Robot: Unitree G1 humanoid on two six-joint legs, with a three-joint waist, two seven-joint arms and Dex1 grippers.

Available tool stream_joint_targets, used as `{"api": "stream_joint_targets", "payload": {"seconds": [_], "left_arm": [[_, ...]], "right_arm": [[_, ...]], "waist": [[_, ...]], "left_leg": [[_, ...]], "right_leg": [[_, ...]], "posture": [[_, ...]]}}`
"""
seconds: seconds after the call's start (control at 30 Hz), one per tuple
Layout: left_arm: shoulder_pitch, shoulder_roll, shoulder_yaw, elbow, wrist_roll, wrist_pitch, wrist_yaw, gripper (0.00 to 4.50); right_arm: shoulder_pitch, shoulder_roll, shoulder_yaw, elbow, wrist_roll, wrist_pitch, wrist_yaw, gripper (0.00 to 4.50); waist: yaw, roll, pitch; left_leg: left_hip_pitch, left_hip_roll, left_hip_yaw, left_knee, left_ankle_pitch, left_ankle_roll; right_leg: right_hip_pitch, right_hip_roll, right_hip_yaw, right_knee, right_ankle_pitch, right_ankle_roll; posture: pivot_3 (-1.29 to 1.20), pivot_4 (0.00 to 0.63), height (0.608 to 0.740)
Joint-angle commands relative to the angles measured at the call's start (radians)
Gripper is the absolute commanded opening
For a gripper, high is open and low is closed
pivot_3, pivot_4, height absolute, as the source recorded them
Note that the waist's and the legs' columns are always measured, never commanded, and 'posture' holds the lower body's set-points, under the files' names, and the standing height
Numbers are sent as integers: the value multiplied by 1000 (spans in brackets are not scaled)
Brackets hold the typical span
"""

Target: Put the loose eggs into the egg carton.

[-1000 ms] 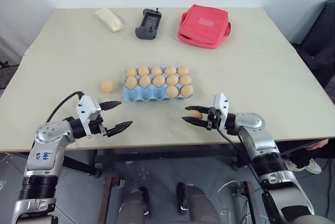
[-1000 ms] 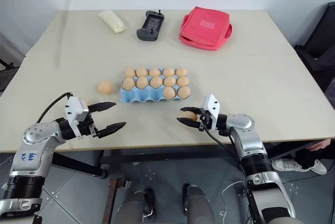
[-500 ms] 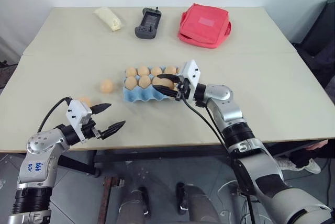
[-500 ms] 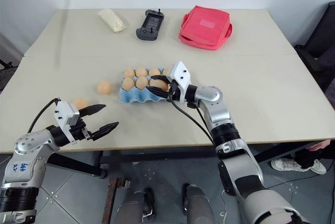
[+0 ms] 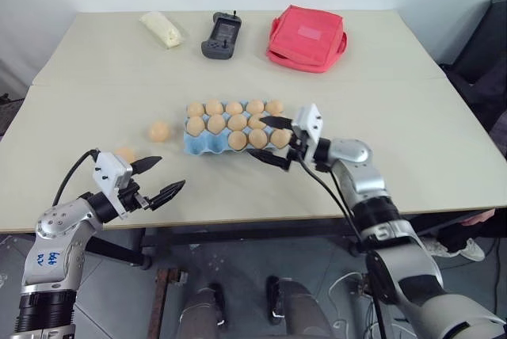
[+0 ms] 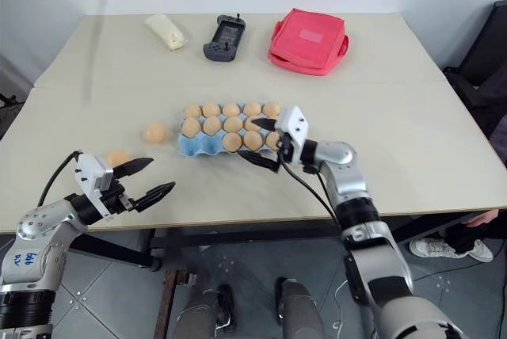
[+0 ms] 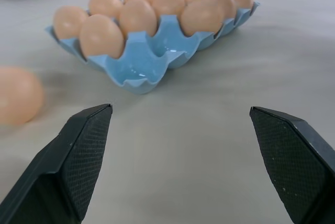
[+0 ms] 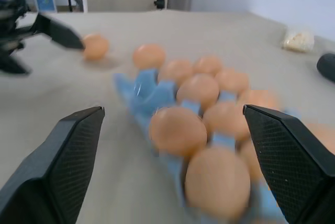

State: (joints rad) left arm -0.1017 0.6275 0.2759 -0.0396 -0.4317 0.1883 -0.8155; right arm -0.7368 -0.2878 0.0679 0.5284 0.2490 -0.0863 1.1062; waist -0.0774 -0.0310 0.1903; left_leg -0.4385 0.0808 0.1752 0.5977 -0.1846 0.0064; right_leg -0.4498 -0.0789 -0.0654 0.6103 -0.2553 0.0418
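Hovering spread-open at the near right corner of the egg carton [image 5: 231,126], the right claw [image 5: 273,139] holds nothing. Two loose eggs [image 5: 159,131] lie on the desk [image 5: 412,109] left of the carton, near the open, empty left claw [image 5: 161,179]. A careless withdrawal of the right claw could clip seated eggs or shift the light carton.

Egg carton [image 5: 207,142]: light blue moulded tray, lidless, lying flat mid-desk with its long side parallel to the near edge; most cups hold tan-brown eggs, the front-left cups empty.

Loose eggs: one [image 5: 159,131] just left of the carton; another [image 5: 125,153] nearer the desk's near-left edge.
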Motion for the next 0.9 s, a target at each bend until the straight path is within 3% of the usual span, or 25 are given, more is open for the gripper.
{"api": "stream_joint_targets", "payload": {"seconds": [0.03, 0.23, 0.5, 0.57, 0.6, 0.9], "left_arm": [[12, -1, 28, -39, -20, -12, 3, 4500], [61, -2, 82, -42, -24, -3, 43, 4500], [161, -78, 260, 12, -27, -96, 181, 4500], [163, -87, 257, -6, -29, -82, 196, 4500], [161, -90, 252, -13, -29, -73, 203, 4500], [-166, -105, 111, 84, 17, 28, 305, 4500]], "right_arm": [[76, -68, -31, -175, 82, 75, 71, 4463], [263, -230, -47, -321, 99, 121, 125, 4463], [313, -227, -74, -388, 128, 135, 66, 4463], [318, -226, -72, -399, 131, 137, 58, 4463], [320, -226, -70, -403, 132, 136, 55, 4463], [310, -221, -63, -408, 128, 117, 51, 4463]], "waist": [[1, 0, 0], [-6, 0, 0], [-5, 0, 0], [1, 0, 0], [5, 0, 0], [46, -1, -1]], "left_leg": [[0, 0, 0, 0, 0, 0], [1, 0, 0, 0, 0, 0], [2, 0, -5, 2, 0, 0], [0, 0, -5, 2, -1, 0], [-1, 0, -5, 2, -1, 0], [-3, 0, 1, 2, -2, 3]], "right_leg": [[0, 0, 0, 0, 0, 0], [0, 1, 0, -1, 0, -1], [1, 3, -1, -3, -1, -3], [3, 3, -2, -9, -7, -16], [4, 3, -3, -11, -7, -16], [5, 3, -3, -19, 1, -5]], "posture": [[0, 150, 740], [0, 150, 740], [0, 150, 740], [0, 150, 740], [0, 150, 740], [0, 150, 740]]}}
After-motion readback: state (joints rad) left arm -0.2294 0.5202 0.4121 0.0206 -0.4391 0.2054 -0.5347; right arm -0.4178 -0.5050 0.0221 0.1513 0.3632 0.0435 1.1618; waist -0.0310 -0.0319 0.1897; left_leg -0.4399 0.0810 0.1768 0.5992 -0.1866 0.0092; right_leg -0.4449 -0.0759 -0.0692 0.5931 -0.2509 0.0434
